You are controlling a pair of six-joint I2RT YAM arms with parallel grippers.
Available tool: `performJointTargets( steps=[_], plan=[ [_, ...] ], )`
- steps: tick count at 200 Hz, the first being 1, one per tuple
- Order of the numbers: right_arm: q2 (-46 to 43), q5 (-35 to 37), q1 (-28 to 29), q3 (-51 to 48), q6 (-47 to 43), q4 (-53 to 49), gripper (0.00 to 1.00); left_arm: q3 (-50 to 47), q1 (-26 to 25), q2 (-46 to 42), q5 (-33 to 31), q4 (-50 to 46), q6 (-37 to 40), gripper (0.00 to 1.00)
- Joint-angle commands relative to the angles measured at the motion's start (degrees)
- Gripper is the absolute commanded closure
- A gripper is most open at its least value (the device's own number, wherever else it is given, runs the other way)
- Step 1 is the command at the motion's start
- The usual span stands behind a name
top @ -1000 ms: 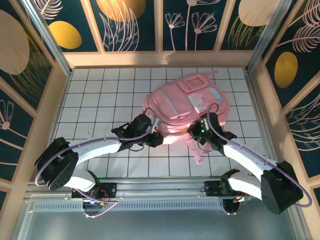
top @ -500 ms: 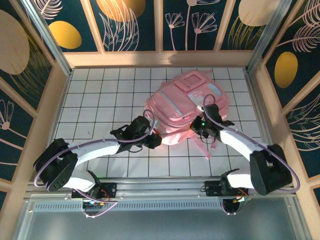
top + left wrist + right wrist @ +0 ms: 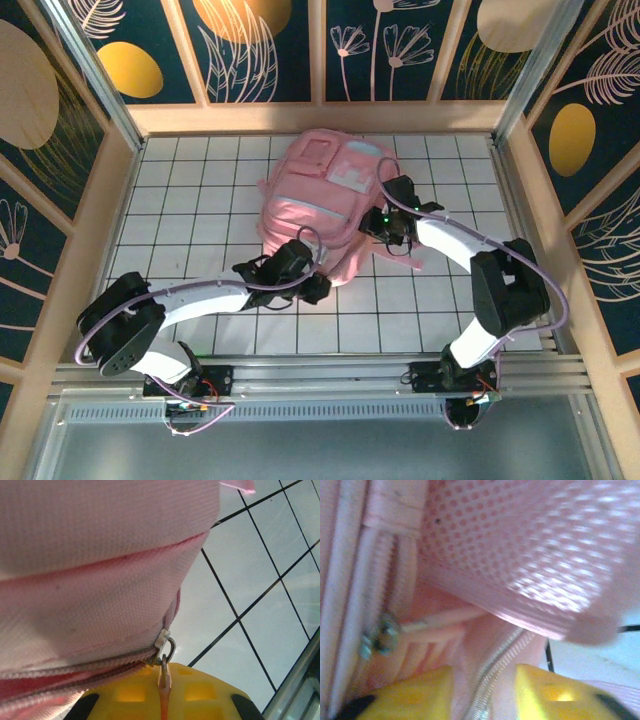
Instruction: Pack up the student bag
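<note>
The large pink woven-fabric student bag [image 3: 325, 185] lies flat near the far edge of the white, black-gridded tile worktop [image 3: 190, 200], about midway between its sides. At the bag's near side, the left gripper [image 3: 312, 285] has its yellow pads [image 3: 200, 692] pressed together on the pink cord of a small metal zipper pull [image 3: 164, 644] (coarse weave bulges just above). At the bag's right side, the right gripper [image 3: 384, 224] holds its yellow fingers [image 3: 555, 690] apart, with pale zipper teeth [image 3: 492, 670] between them and perforated mesh [image 3: 530, 540] above.
</note>
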Motion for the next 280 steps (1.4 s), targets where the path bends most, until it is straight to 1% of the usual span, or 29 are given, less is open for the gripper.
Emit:
performJointTargets(
  steps=[1,18,35,51,76,85,113,140,169,200,239,250,264,280],
  plan=[
    [-8.5,1.5,0.5,-2.1,2.8,4.2,0.53,3.4,-1.0,0.2,0.3,-3.8,0.5,1.00],
    [-16.2,-1.1,0.5,-8.4,7.9,7.5,0.49,5.3,-1.0,-0.4,-0.7,-5.1,1.2,1.00],
    [-22.9,-5.2,0.5,-15.0,13.7,12.4,0.47,6.6,-1.0,-0.9,-1.0,-5.9,1.8,1.00],
    [-27.2,-9.0,1.2,-20.5,19.4,17.6,0.47,7.3,-0.9,-1.2,-1.1,-6.7,2.2,1.00],
    [-30.1,-10.1,4.0,-25.2,25.3,21.3,0.45,7.3,-1.0,-1.7,-1.2,-7.3,2.3,1.00],
    [-30.4,-9.7,5.6,-25.9,26.8,22.1,0.42,7.1,-1.0,-2.1,-1.3,-7.3,2.2,1.00],
    [-29.9,-7.4,9.6,-27.6,30.7,24.1,0.42,6.6,-1.0,-3.0,-1.6,-7.3,1.7,1.00],
    [-29.6,-6.5,10.8,-30.3,34.6,28.4,0.48,6.2,-1.0,-3.6,-1.5,-7.0,1.2,1.00],
    [-27.8,-4.8,11.6,-30.3,35.7,28.7,0.56,6.5,-1.0,-3.4,-1.1,-7.3,1.2,1.00],
    [-26.2,-4.4,12.3,-30.3,36.2,30.9,0.57,6.9,-1.0,-3.7,-0.9,-7.6,1.3,1.00],
    [-21.3,-3.0,14.3,-26.0,34.0,29.3,0.58,7.3,-1.0,-3.3,-0.1,-7.7,1.4,1.00],
    [-20.0,-3.0,14.7,-25.4,33.7,29.8,0.62,7.5,-1.0,-3.4,-0.2,-7.8,1.4,1.00],
    [-18.8,-2.3,15.0,-24.7,33.4,29.1,0.74,7.7,-1.0,-3.6,-0.4,-8.0,1.4,1.00],
    [-18.4,-0.9,15.1,-24.4,33.3,27.7,0.85,7.7,-1.0,-3.8,-0.5,-8.4,1.5,1.00]
  ],
)
